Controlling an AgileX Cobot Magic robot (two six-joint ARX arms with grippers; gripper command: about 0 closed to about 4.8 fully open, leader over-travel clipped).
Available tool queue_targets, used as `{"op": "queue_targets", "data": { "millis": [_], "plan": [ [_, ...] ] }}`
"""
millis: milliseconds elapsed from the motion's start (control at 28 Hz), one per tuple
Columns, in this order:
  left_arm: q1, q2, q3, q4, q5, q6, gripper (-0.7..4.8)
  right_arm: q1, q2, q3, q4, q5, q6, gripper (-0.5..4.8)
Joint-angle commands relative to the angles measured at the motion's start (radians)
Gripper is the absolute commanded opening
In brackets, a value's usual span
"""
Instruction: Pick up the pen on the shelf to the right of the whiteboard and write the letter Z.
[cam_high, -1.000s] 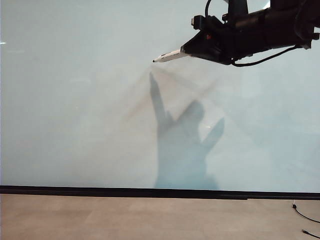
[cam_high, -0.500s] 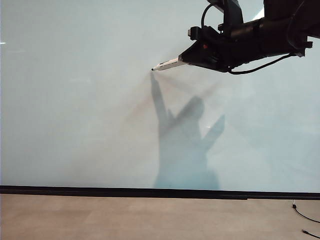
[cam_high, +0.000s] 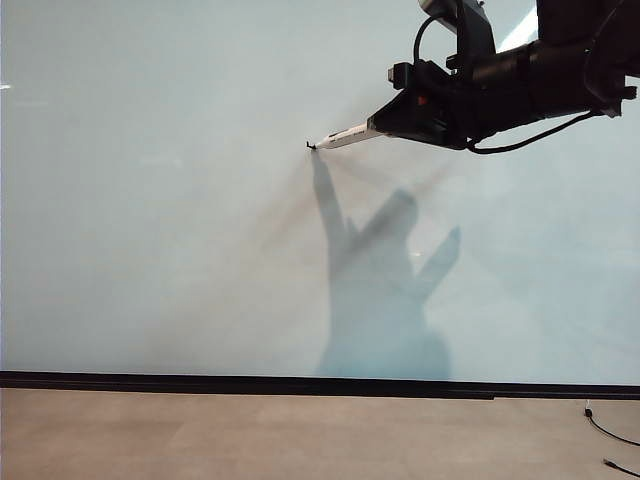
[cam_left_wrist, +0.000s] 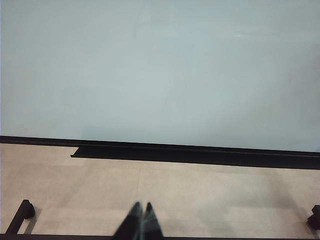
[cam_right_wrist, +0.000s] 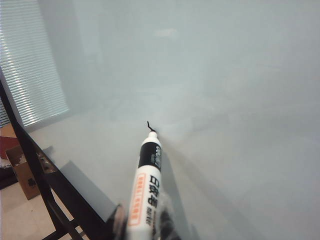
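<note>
A pale, glossy whiteboard with a black lower strip rises behind tan floor. High on the right, the right pincer clenches the white pen, tip touching the board at a tiny black mark. The left pincer hangs clenched and empty, low over the floor.

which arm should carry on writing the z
Right. Its end effector already holds the pen, tip at the whiteboard beside a first short mark. The left end effector sits low, shut and empty.

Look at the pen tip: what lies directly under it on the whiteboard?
Under the pen, held by the right gripper, the whiteboard shows a short black mark. Any ink beneath the tip itself is covered.
</note>
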Motion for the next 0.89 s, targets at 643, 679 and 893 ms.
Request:
{"op": "queue_targets", "data": {
  "millis": [643,679,893],
  "plan": [
    [0.0,0.0,0.002,0.011,0.001,0.004,-0.04,-0.089,-0.107,-0.079,-0.013,0.024,-0.003,-0.06],
    [0.0,0.0,0.002,0.011,0.0,0.004,-0.04,-0.098,-0.111,-0.086,-0.012,0.024,-0.003,-0.06],
    [0.0,0.001,0.002,0.011,0.0,0.004,-0.04,-0.117,-0.138,-0.116,-0.002,0.012,-0.003,-0.06]
  ]
}}
